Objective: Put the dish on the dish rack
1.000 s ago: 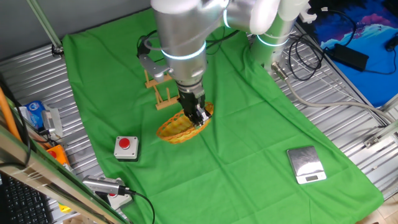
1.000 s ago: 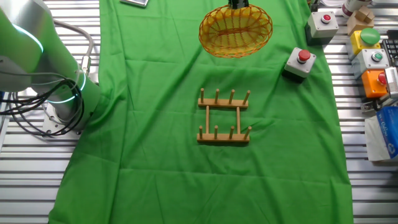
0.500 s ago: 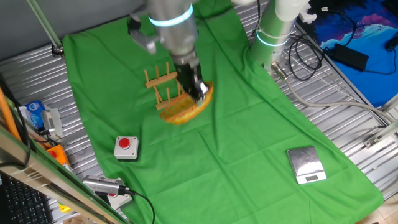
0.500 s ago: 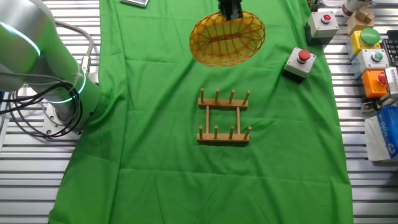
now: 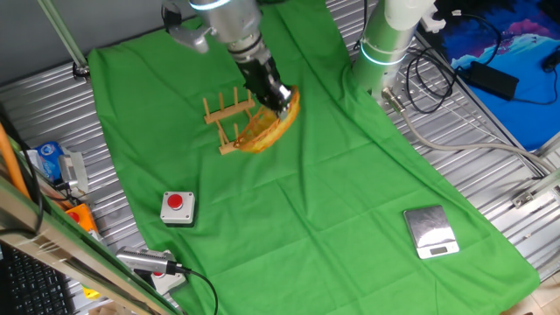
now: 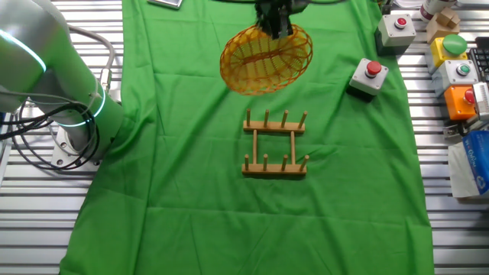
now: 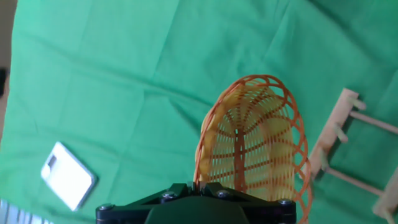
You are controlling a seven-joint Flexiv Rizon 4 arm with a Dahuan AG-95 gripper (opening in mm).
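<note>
The dish [image 5: 265, 127] is an oval yellow wicker basket-plate with an orange rim. It hangs tilted on edge in the air, held by its rim. My gripper [image 5: 278, 96] is shut on that rim, with the dish just beside the dish rack [image 5: 229, 120]. In the other fixed view the dish [image 6: 263, 63] hangs above the cloth beyond the wooden peg rack [image 6: 275, 143], under the gripper [image 6: 274, 25]. In the hand view the dish [image 7: 255, 146] fills the centre, pinched at my gripper [image 7: 200, 185], and the rack [image 7: 351, 149] stands at the right edge.
A green cloth [image 5: 332, 201] covers the table. A red push button box [image 5: 178, 206] and a silver scale [image 5: 430, 232] lie on it. Further button boxes [image 6: 367, 76] stand at the right in the other fixed view. The robot base [image 5: 385, 44] is at the back.
My gripper has lifted the dish a little higher, tipped it more upright and carried it toward the rack.
</note>
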